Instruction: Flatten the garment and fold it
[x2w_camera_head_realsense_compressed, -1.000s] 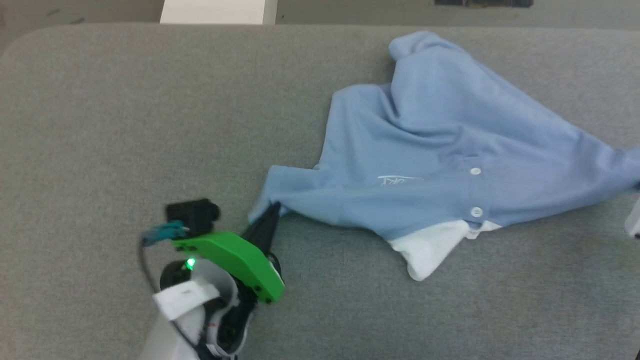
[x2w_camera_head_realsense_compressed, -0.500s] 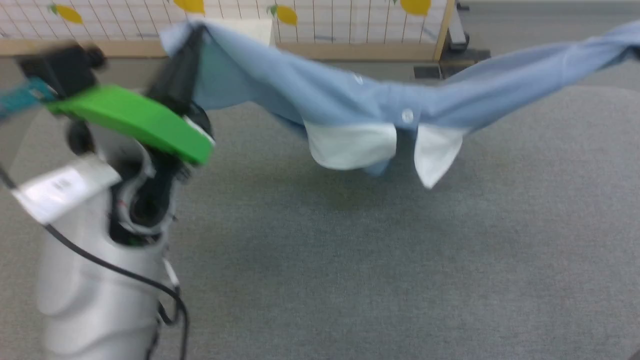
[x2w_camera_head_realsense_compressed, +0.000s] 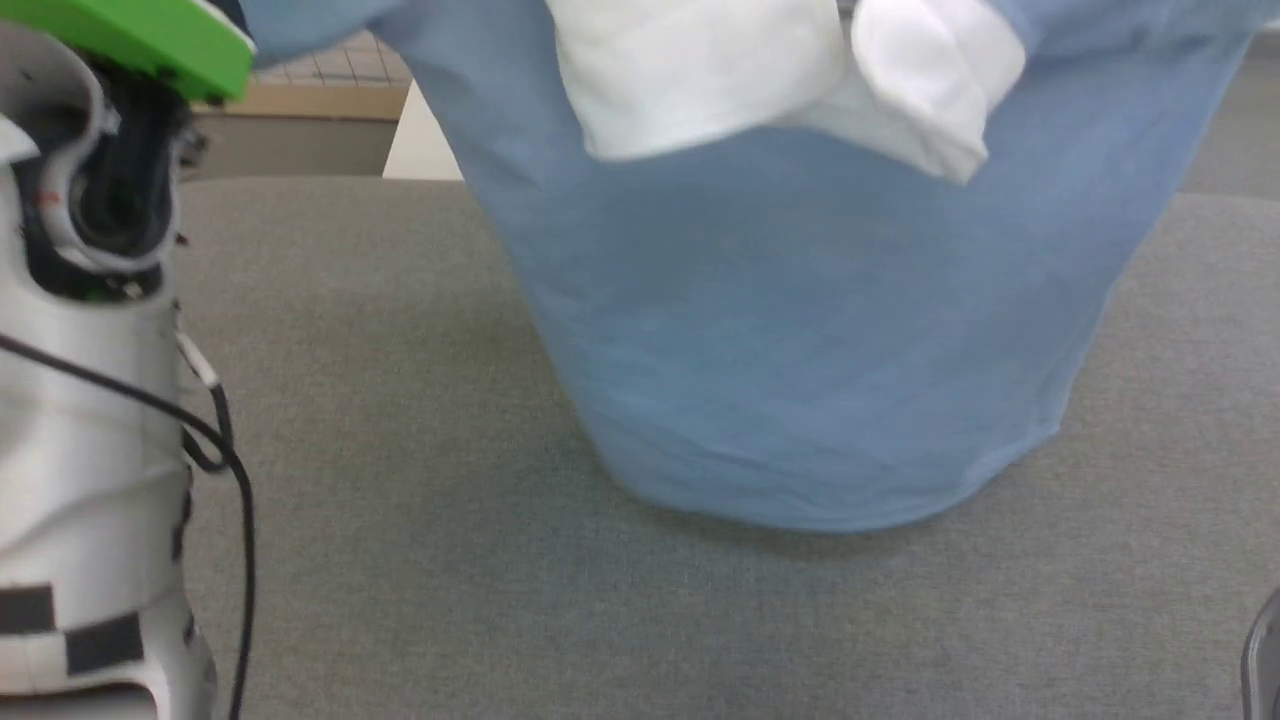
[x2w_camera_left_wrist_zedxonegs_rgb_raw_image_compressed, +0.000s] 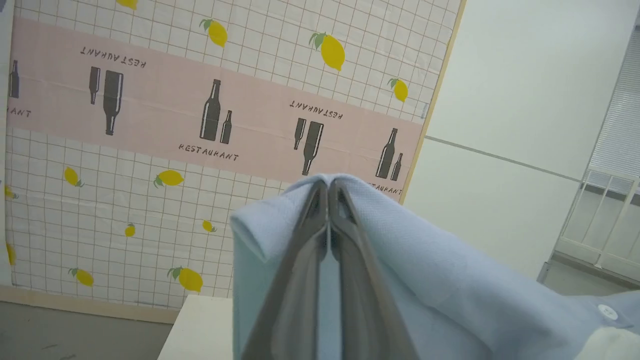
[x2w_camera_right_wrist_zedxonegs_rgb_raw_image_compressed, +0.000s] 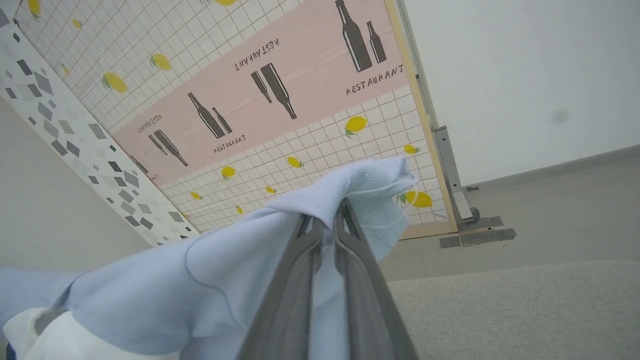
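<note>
The light blue polo shirt (x2w_camera_head_realsense_compressed: 800, 330) hangs in the air over the grey table (x2w_camera_head_realsense_compressed: 400, 500), its white collar (x2w_camera_head_realsense_compressed: 700, 80) flopped forward at the top and its lower hem just touching the tabletop. In the left wrist view my left gripper (x2w_camera_left_wrist_zedxonegs_rgb_raw_image_compressed: 329, 186) is shut on a fold of the shirt (x2w_camera_left_wrist_zedxonegs_rgb_raw_image_compressed: 400, 240). A placket button (x2w_camera_left_wrist_zedxonegs_rgb_raw_image_compressed: 607, 311) shows at that view's lower right. In the right wrist view my right gripper (x2w_camera_right_wrist_zedxonegs_rgb_raw_image_compressed: 330, 212) is shut on another bunched edge of the shirt (x2w_camera_right_wrist_zedxonegs_rgb_raw_image_compressed: 225, 265). My left forearm (x2w_camera_head_realsense_compressed: 90, 400) stands at the head view's left.
A lemon-and-bottle patterned screen (x2w_camera_left_wrist_zedxonegs_rgb_raw_image_compressed: 150, 125) stands behind the table. A white box (x2w_camera_head_realsense_compressed: 420, 150) sits past the table's far edge. A metal foot of the screen (x2w_camera_right_wrist_zedxonegs_rgb_raw_image_compressed: 475, 235) rests on the floor beyond the table.
Both arms have lifted the shirt from lying crumpled on the table to hanging upright; the collar rose to the top of the head view. The camera view also shifted.
</note>
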